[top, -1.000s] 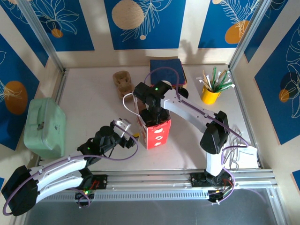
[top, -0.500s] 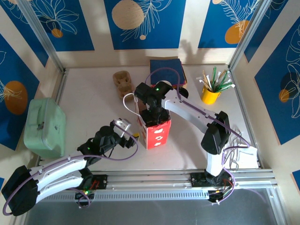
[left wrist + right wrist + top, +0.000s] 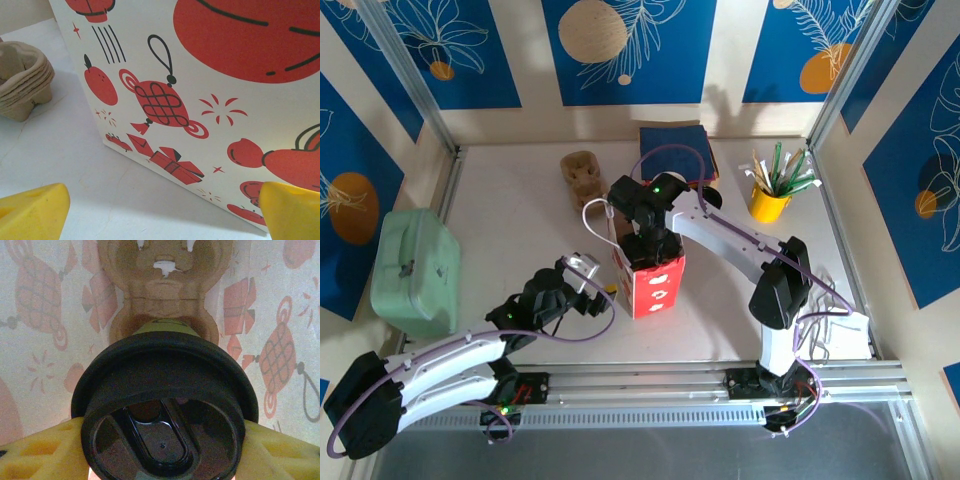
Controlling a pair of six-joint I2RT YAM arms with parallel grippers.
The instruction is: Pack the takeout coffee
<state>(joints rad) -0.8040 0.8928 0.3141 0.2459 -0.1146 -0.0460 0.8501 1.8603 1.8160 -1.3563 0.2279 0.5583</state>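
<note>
The right tool (image 3: 162,447) holds the coffee cup (image 3: 165,370) inside the bag (image 3: 210,90), above a brown tray (image 3: 162,300). The left tool (image 3: 162,215) is spread wide, just beside the bag.

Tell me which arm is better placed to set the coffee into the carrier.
Right: the right gripper holds the coffee inside the bag, above the carrier; the left gripper stands open outside the bag.

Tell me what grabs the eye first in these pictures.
The red-and-white gift bag stands mid-table with the right gripper down inside it, clamped on the black-lidded takeout coffee over a cardboard cup carrier at the bag's bottom. The left gripper sits open beside the bag.
</note>
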